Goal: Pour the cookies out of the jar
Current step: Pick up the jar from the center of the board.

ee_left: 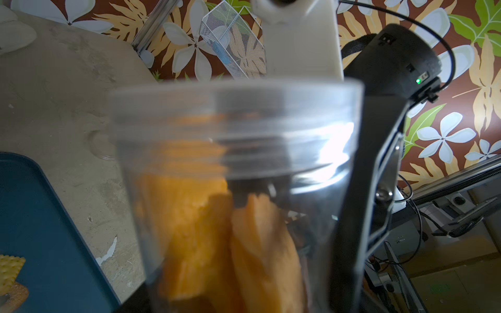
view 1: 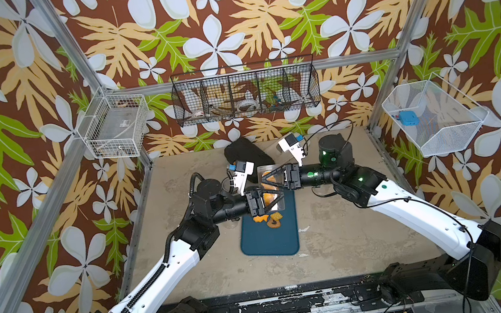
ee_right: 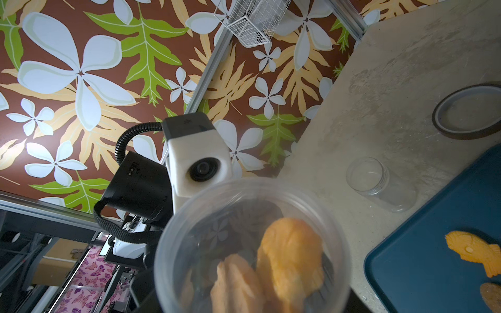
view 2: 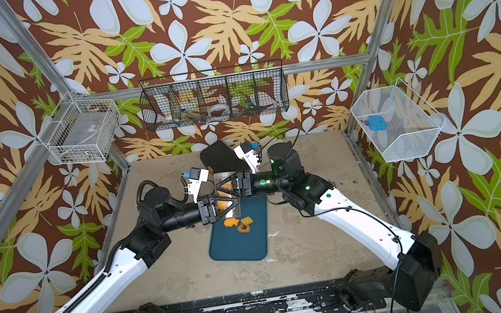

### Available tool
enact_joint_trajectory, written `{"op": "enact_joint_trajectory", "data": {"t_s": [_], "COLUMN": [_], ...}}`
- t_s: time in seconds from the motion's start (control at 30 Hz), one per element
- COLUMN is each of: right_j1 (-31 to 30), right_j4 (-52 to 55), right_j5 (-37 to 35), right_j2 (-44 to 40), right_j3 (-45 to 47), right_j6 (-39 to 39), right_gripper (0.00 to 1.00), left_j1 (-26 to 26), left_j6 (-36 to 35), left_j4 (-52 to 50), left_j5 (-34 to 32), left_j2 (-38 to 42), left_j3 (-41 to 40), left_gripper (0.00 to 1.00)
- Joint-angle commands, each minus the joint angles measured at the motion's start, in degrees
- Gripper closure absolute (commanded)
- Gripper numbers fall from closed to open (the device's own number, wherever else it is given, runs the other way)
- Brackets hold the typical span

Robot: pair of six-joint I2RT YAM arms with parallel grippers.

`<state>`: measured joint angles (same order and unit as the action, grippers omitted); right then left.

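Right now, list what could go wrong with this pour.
1. The left hand and right hand both crowd the jar; a poor change of grip could let it slip and drop.
2. The poured cookies lie near the middle of the tray, but the next ones may bounce onto the table.
3. The cookies left inside look wedged; shaking could fling them.

Clear jar [view 1: 264, 171] hangs tipped over the tray's [view 1: 269, 242] far end. Three cookies [view 1: 269, 221] are out on the tray: orange fish, ridged square, brown ring. More orange ones sit inside the jar.
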<state>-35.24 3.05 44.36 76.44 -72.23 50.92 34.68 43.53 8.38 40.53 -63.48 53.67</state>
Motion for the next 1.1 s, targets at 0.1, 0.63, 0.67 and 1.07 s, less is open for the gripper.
{"op": "enact_joint_trajectory", "data": {"t_s": [0.1,0.63,0.67,1.07], "right_j1": [-0.1,0.2,0.3,9.0], "right_j4": [-2.0,1.9,2.3,12.7], "right_j5": [0.0,-1.9,-2.1,-4.9], "right_j2": [0.1,0.3,0.2,-2.6], "right_j3": [-0.4,-2.0,-2.1,-4.4], "right_j6": [0.1,-2.5,-2.7,-5.8], "right_gripper": [0.35,0.12,0.12,0.08], "left_j1": [0.0,-0.5,-0.6,-0.7], "left_j6": [-1.0,-4.0,-4.4,-24.6], "left_j4": [0.8,-0.2,-0.4,-10.5], "left_j5": [0.3,-1.7,-1.7,-5.2], "left_j2": [-0.4,-0.1,0.0,2.9], "left_j3": [0.7,-0.1,-0.2,0.7], "left_gripper": [0.36,0.44,0.45,0.44]}}
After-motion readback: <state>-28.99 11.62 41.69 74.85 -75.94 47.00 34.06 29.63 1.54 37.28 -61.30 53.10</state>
